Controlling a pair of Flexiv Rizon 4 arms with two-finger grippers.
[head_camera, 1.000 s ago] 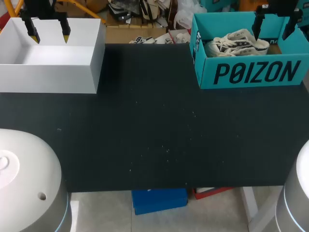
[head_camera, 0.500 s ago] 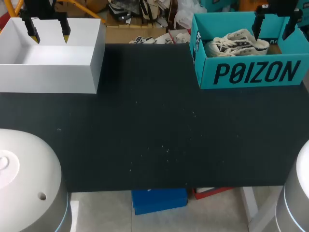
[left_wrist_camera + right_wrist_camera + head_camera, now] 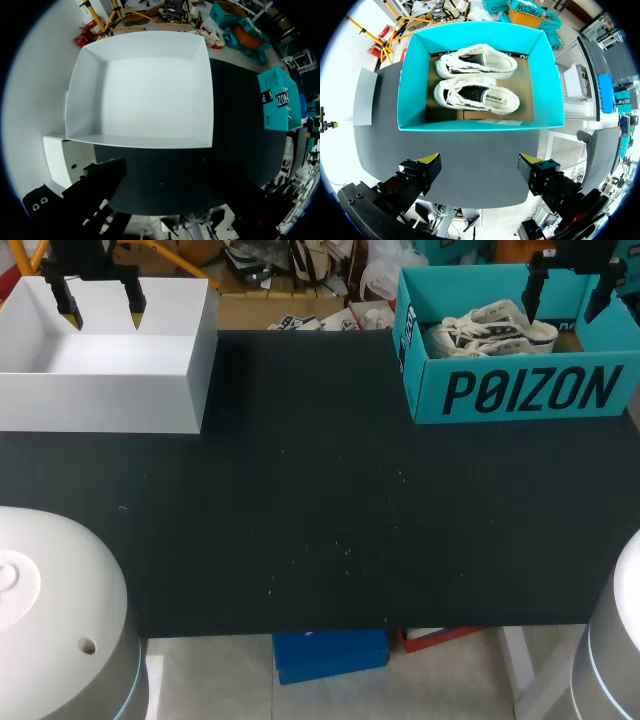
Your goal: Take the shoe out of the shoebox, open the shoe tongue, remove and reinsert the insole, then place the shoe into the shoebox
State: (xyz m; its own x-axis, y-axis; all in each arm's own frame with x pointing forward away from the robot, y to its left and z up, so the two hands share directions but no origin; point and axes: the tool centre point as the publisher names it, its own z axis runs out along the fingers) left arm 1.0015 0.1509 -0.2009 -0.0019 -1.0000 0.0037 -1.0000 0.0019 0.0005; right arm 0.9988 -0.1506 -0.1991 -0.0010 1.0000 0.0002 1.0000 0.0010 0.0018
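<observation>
One teal shoebox (image 3: 520, 390) stands open at a far corner of the black worktop (image 3: 330, 500), on the right arm's side. Two cream low-top sneakers lie inside it, side by side on its brown floor with their openings up and their toes pointing the same way. One sneaker (image 3: 477, 61) sits against the shoebox's far wall, and the other sneaker (image 3: 477, 95) sits nearer the claw.

The right claw (image 3: 565, 300) hangs over the shoebox, released, with its two yellow-tipped fingers spread wide and nothing held. In the right wrist view the right claw (image 3: 480, 162) is apart from both sneakers. The whole shoebox (image 3: 480, 125) lies ahead of the fingers, with its near wall closest to the tips, and only bare worktop shows between them.

Well apart from the shoebox, at the other far corner, stands one white box (image 3: 110, 405) with no lid. The left claw (image 3: 102, 312) hangs above it, also released and holding nothing. In the left wrist view the left claw (image 3: 170, 185) has its two dark fingers wide apart, with the white box (image 3: 82, 100) ahead of them and the shoebox (image 3: 280, 100) far off to one side.

There are two claws, two sneakers, one shoebox and one white box.
</observation>
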